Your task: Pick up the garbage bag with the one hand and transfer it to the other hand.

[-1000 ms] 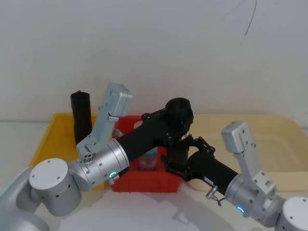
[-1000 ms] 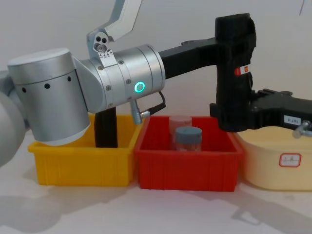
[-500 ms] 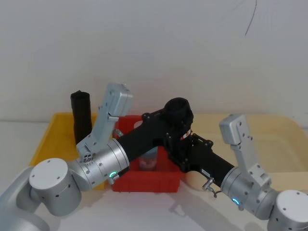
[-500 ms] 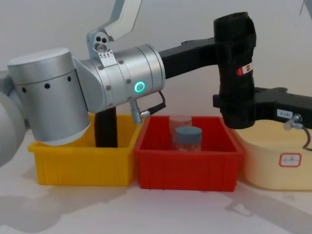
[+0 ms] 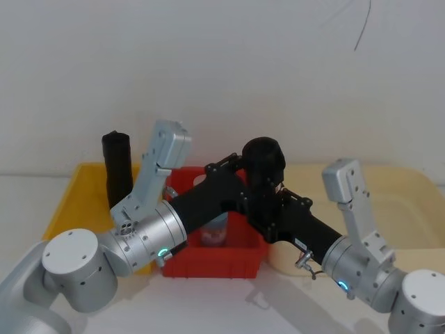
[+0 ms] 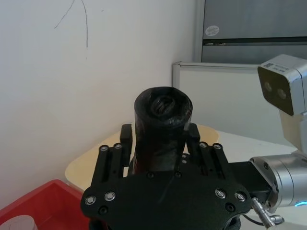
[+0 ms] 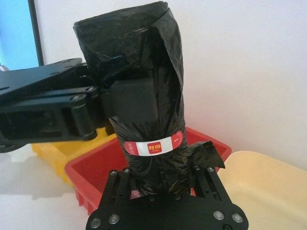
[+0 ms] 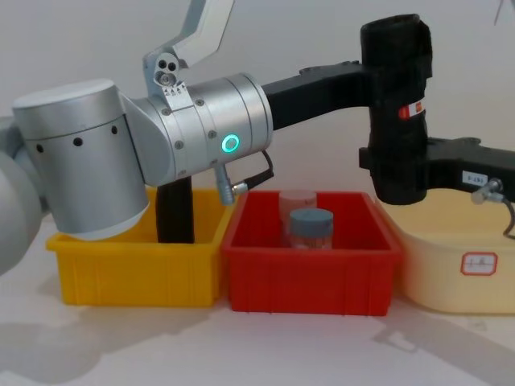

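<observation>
Wrist cams close on garbage bag (image 7: 129, 43)

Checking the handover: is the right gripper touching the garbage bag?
Touching. In the right wrist view the right gripper presses its fingers on the garbage bag below the sticker; the left gripper opens around it higher up.

Left gripper (image 6: 159, 139) above right gripper (image 7: 160, 182), left jaws opening, right jaws closed, arms angled inward.

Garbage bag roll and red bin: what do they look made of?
The garbage bag, held by right pincer below, left pincer opening above: thin black plastic film, matte with soft sheen, judging by its wrinkles and folds. The red bin: rigid moulded plastic, probably; smooth, slightly glossy walls with a rolled rim.
</observation>
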Available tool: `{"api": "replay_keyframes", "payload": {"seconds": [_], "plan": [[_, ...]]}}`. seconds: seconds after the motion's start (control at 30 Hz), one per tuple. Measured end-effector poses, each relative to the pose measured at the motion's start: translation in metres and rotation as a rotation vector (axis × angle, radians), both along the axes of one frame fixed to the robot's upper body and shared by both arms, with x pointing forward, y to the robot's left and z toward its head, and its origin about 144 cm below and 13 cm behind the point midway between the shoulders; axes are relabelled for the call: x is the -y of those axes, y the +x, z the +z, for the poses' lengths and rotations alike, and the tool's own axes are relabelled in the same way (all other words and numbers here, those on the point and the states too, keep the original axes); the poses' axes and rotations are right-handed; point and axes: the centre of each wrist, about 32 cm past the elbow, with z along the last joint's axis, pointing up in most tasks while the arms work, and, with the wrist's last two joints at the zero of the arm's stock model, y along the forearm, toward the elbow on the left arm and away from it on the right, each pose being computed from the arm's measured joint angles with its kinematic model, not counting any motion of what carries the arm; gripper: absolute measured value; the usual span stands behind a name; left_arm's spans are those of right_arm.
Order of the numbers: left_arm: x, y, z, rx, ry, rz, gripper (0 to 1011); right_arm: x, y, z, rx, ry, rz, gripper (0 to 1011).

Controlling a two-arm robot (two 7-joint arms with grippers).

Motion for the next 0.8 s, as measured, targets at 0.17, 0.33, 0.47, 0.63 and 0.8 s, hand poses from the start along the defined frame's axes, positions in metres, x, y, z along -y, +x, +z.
{"api": "replay_keyframes", "payload": {"seconds": [0.17, 0.33, 0.47, 0.63, 0.8], "plan": [[0.0, 0.0, 0.0, 0.0, 0.0, 0.0, 800, 0.002, 0.0, 0.003, 0.002, 0.003, -0.009, 529], [0.0, 0.0, 0.0, 0.0, 0.0, 0.0, 917, 0.005, 0.0, 0.007, 0.005, 0.005, -0.026, 529], [0.0, 0.0, 0.0, 0.0, 0.0, 0.0, 1002, 0.013, 0.0, 0.01, 0.003, 0.004, -0.057, 528], [0.0, 0.0, 0.0, 0.0, 0.0, 0.0, 1002, 0.028, 0.002, 0.014, -0.001, -0.001, -0.105, 528], [0.0, 0.0, 0.0, 0.0, 0.0, 0.0, 1002, 0.048, 0.007, 0.018, -0.012, -0.011, -0.169, 528]]}}
